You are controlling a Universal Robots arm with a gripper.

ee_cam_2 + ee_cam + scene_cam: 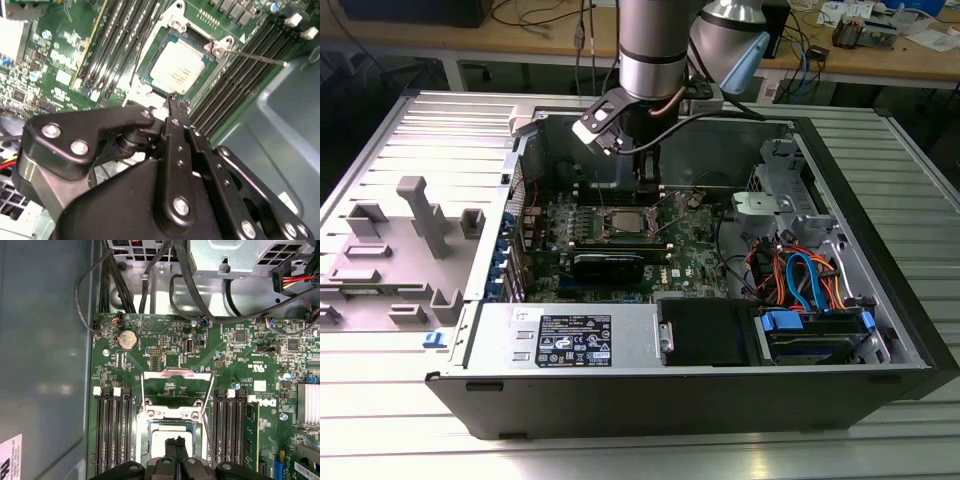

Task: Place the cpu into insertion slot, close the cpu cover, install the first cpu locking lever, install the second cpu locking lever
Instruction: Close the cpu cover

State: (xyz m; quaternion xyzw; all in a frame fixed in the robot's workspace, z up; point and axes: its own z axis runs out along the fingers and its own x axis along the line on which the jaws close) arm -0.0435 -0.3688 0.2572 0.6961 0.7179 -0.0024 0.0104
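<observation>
One robot arm reaches into an open computer case, with its gripper pointing tip-down over the green motherboard, just above the centre of the exterior view. The jaws are drawn narrow, with only a sliver of gap between the fingertips and nothing visibly held.

The cpu lies flat in the insertion slot, silver top up, near the middle of the exterior view. In both wrist views the fingertips hang over the edge of the chip nearest the gripper; whether they touch it cannot be told.

The cpu cover is not yet closed. Its windowed frame is tipped up and open on the far side of the slot from the jaws, so it lies straight ahead of them across the chip, its hinge edge running crosswise to that line. Two thin locking levers are unlatched, one running beside the chip and the other sticking up at the end of the slot opposite the raised frame, between the banks of memory slots.
</observation>
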